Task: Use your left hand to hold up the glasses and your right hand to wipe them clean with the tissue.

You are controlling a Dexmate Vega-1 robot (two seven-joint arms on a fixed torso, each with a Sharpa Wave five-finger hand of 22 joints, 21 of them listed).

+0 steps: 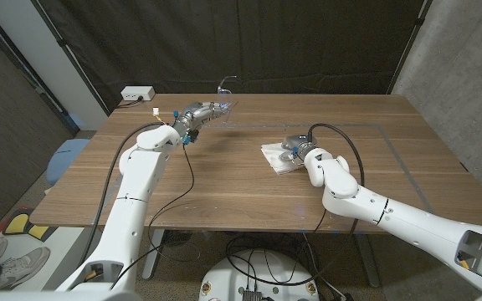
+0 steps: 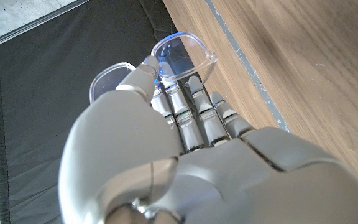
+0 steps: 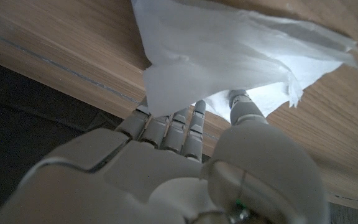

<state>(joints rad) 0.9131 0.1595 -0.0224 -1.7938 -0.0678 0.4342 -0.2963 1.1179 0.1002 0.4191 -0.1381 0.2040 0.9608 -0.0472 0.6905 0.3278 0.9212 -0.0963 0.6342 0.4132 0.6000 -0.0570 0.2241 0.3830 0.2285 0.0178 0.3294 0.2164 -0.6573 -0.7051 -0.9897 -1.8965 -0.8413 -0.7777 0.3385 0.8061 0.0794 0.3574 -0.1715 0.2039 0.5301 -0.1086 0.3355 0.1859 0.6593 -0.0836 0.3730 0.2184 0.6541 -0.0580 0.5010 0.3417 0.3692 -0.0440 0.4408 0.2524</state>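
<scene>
My left hand [image 1: 201, 114] is raised over the far left part of the wooden table [image 1: 224, 180] and holds the clear-framed glasses [image 1: 225, 90] up near the far edge. In the left wrist view the fingertips of that hand [image 2: 185, 155] grip the glasses [image 2: 182, 55] at the bridge, and one lens stands out against the black curtain. My right hand [image 1: 296, 151] is down at the table's middle right on the white tissue [image 1: 276, 159]. In the right wrist view the fingers and thumb of this hand [image 3: 166, 174] reach into the crumpled tissue [image 3: 229, 56] to pinch it.
A white power strip [image 1: 138, 94] sits on the far left corner. A thin taped outline [image 1: 396, 159] runs across the right half of the table. A black cable [image 1: 341, 138] loops off my right wrist. A blue seat [image 1: 65, 156] stands to the left of the table.
</scene>
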